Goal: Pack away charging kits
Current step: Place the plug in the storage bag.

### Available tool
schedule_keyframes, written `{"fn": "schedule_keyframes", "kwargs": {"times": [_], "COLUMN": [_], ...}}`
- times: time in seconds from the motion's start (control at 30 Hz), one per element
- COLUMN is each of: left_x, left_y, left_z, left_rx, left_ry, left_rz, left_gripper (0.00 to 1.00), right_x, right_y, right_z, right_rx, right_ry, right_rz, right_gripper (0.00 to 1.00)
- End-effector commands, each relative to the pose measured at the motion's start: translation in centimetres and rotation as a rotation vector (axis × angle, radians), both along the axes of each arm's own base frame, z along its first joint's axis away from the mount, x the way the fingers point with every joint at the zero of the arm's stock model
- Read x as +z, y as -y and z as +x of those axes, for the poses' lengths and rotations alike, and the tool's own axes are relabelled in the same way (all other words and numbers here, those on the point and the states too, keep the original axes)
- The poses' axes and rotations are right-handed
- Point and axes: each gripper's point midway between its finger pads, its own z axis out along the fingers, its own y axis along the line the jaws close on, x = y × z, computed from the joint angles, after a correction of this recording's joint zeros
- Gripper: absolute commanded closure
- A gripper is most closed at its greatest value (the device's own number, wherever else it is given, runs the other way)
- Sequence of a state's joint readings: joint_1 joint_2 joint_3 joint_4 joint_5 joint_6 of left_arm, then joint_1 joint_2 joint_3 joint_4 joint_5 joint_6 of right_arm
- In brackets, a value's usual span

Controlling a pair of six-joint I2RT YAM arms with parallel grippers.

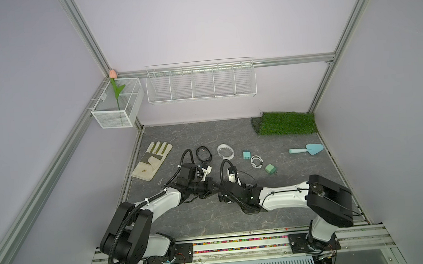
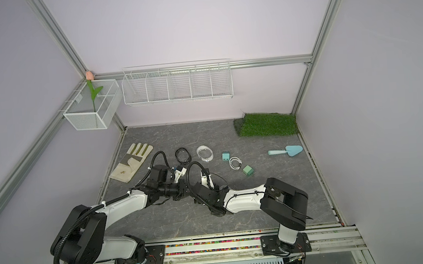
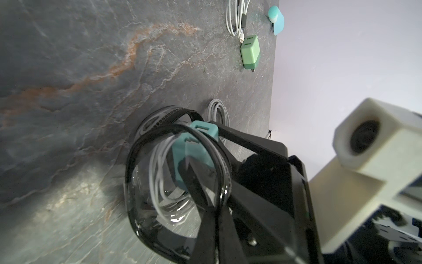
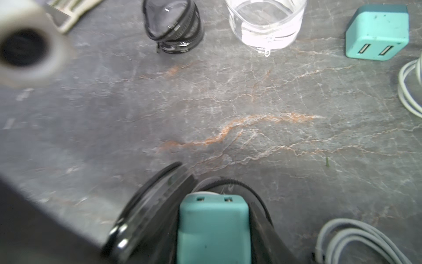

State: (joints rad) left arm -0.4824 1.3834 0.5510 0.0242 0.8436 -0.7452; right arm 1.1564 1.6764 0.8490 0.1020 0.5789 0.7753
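My left gripper (image 3: 219, 205) is shut on the rim of an open black-rimmed case (image 3: 173, 205) held tilted over the table. A coiled white cable (image 3: 159, 182) lies inside it. My right gripper (image 4: 213, 219) reaches into the case with a teal plug adapter (image 4: 213, 228) between its fingers, which lie close against its sides. In both top views the two grippers (image 1: 215, 188) (image 2: 183, 188) meet at the table's middle, and the arms hide the case. A second cable (image 4: 351, 242) lies beside it. Farther back lie a black case (image 1: 203, 154), a white case (image 1: 225, 151), a teal adapter (image 1: 246, 155), a cable (image 1: 257, 161) and a green adapter (image 1: 270, 169).
A beige glove (image 1: 152, 163) lies at the left and a light-blue trowel (image 1: 307, 148) at the right. A grass mat (image 1: 286, 122) fills the back right corner. Two white wire baskets (image 1: 200, 83) (image 1: 117, 106) hang on the walls.
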Motion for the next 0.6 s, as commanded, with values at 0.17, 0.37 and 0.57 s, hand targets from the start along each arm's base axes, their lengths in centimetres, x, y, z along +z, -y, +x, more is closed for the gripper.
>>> {"fn": "schedule_keyframes", "kwargs": {"times": [0.17, 0.37, 0.57], "left_x": [-0.1, 0.1, 0.6], "left_y": [0.1, -0.2, -0.3], "left_z": [0.3, 0.3, 0.3], "left_rx": [-0.001, 0.008, 0.008], "left_ry": [0.014, 0.023, 0.030], "left_rz": [0.026, 0.046, 0.052], "left_gripper": [1.00, 1.00, 1.00], "right_x": [3.6, 3.6, 2.3], "right_y": [-0.4, 0.8, 1.5], "right_z": [-1.2, -1.9, -4.5], "right_rx": [0.070, 0.100, 0.280], "right_ry": [0.022, 0.050, 0.226], "right_rz": [0.094, 0.093, -0.052], "right_gripper": [0.42, 0.54, 0.53]}}
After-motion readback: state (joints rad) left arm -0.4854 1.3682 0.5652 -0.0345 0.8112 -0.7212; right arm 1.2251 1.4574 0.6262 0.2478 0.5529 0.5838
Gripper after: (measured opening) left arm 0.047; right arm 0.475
